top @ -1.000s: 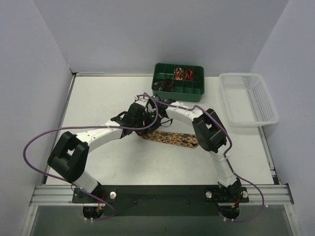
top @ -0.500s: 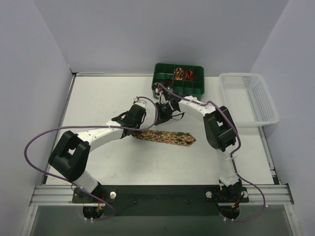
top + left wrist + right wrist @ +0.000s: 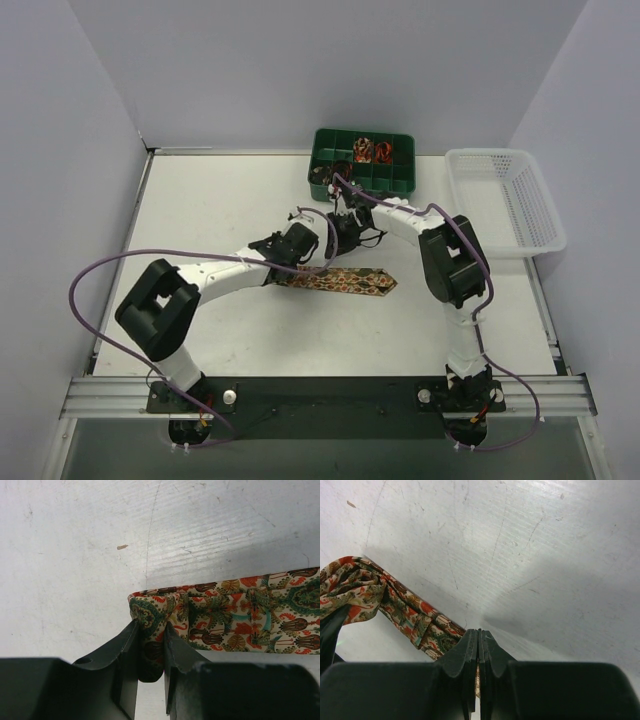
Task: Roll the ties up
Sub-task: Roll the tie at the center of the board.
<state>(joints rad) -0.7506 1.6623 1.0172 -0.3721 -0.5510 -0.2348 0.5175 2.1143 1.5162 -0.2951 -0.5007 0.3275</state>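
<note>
A patterned tie [image 3: 345, 281] lies flat across the middle of the table, pointed tip to the right. My left gripper [image 3: 312, 256] is at its left end. In the left wrist view the jaws [image 3: 151, 632] are shut on the bunched, folded-over end of the tie [image 3: 240, 615]. My right gripper [image 3: 343, 235] is just behind it, with its jaws [image 3: 478, 632] pressed together. A narrow strip of tie [image 3: 405, 610] runs beneath them, and a sliver of fabric shows between the fingers. Small coiled ties [image 3: 370, 150] sit in the green box.
A green compartment box [image 3: 400, 183] stands at the back centre, right behind the right gripper. A white plastic basket [image 3: 505, 200] sits at the back right. Purple cables loop over both arms. Grey walls enclose the table on three sides.
My left gripper has moved right and nearer, onto the tie's left end. The right gripper has drawn back toward the green box. The tie has shifted slightly left.
</note>
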